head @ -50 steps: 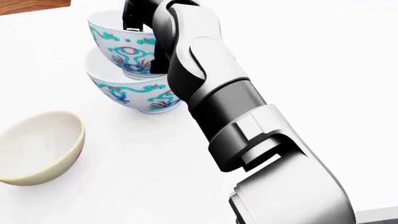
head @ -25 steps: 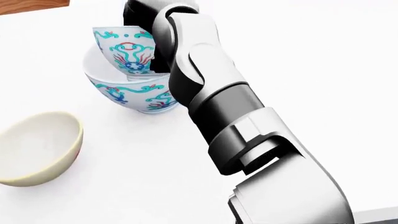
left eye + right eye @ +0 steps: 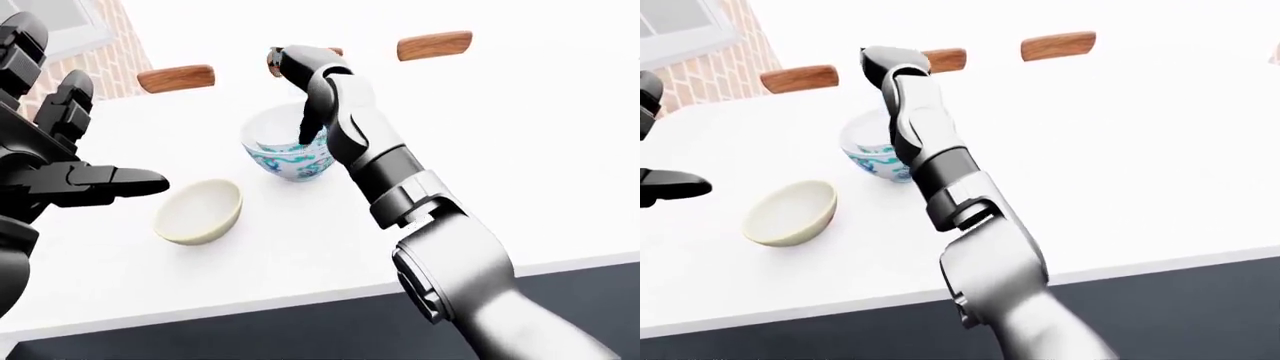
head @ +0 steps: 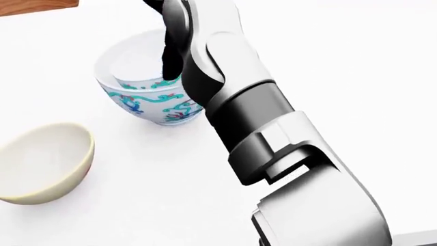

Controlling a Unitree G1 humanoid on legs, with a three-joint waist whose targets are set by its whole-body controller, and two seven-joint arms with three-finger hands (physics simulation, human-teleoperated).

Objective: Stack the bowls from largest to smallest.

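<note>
A large blue-patterned bowl [image 4: 151,105] stands on the white table [image 4: 355,77]. A smaller patterned bowl [image 4: 140,82] sits nested inside it, with only its rim showing. My right hand [image 4: 169,69] hangs just above them, one dark finger pointing straight down along the small bowl's right rim, the fingers spread and not closed round it. A plain cream bowl [image 4: 42,163] sits empty to the lower left of the stack. My left hand [image 3: 90,139] is open and empty at the left edge of the left-eye view, above the table and left of the cream bowl [image 3: 200,212].
Three wooden chair backs [image 3: 175,76] [image 3: 433,45] stand beyond the table's top edge. A brick wall [image 3: 112,52] is at the top left. The table's near edge [image 3: 300,289] runs across the bottom, with dark floor below it.
The small patterned bowl was held above the large one, then tilted into it, and now sits nested inside. My right hand has risen slightly and its fingers have loosened.
</note>
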